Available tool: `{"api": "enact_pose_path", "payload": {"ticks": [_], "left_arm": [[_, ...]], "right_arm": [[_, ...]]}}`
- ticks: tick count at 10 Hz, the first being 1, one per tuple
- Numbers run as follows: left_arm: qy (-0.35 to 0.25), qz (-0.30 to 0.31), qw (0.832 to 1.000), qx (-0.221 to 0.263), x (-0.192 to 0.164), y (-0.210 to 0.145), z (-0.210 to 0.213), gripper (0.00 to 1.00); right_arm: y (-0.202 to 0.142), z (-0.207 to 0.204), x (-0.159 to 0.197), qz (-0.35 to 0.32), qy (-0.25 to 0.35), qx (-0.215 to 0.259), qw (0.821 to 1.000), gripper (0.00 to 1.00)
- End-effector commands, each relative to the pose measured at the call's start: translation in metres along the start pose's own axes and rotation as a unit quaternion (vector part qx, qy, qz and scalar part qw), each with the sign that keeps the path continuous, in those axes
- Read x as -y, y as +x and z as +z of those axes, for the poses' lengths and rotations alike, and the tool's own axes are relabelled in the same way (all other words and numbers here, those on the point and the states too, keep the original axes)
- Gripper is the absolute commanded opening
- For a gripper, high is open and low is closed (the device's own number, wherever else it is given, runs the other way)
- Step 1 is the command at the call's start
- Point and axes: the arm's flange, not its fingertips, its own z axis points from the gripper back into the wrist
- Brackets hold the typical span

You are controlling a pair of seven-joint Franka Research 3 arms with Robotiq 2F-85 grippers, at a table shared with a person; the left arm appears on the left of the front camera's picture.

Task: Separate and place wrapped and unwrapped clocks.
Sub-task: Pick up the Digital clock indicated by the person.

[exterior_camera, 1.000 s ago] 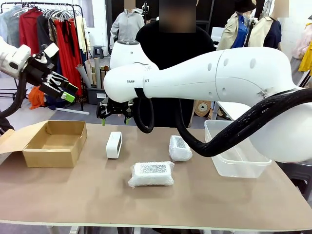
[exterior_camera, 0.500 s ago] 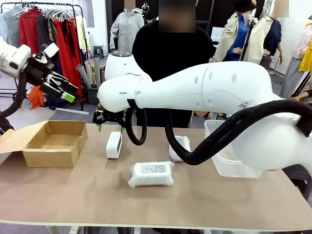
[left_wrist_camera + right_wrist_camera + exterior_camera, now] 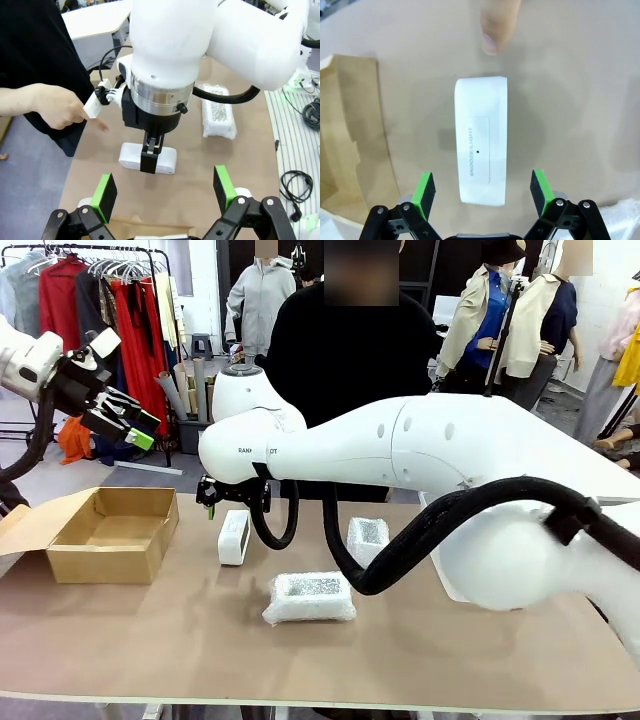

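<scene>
Person's fingertip (image 3: 495, 27) just beyond bare clock (image 3: 481, 140)

2 wrapped clocks (image 3: 309, 598) (image 3: 368, 538), apparently; 1 bare clock (image 3: 234, 537)

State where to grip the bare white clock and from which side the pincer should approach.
Grip the clock across its two broad faces, near mid-length, straight down from above. It stands on edge, narrow snooze-button side up, and the right pincer hangs open above, aligned across that width.

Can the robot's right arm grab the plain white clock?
Probably yes. The right gripper hovers right over the clock, jaws open wider than it, nothing between. A person's finger points beside one end, clear of them.
</scene>
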Motion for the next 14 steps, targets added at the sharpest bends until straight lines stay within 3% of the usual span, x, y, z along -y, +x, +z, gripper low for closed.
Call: {"api": "enact_pose_path", "payload": {"ticks": [1,9,14], "left_arm": [[0.000,0.000,1.000,0.000,0.001,0.001,0.001,1.00],[0.000,0.000,1.000,0.000,0.001,0.001,0.001,1.00],[0.000,0.000,1.000,0.000,0.001,0.001,0.001,1.00]], "right_arm": [[0.022,-0.005,-0.027,-0.014,-0.013,-0.006,1.000,1.00],[0.032,-0.039,-0.020,0.011,-0.001,-0.050,0.999,0.98],[0.033,-0.040,-0.018,0.016,0.005,-0.057,0.998,0.00]]}}
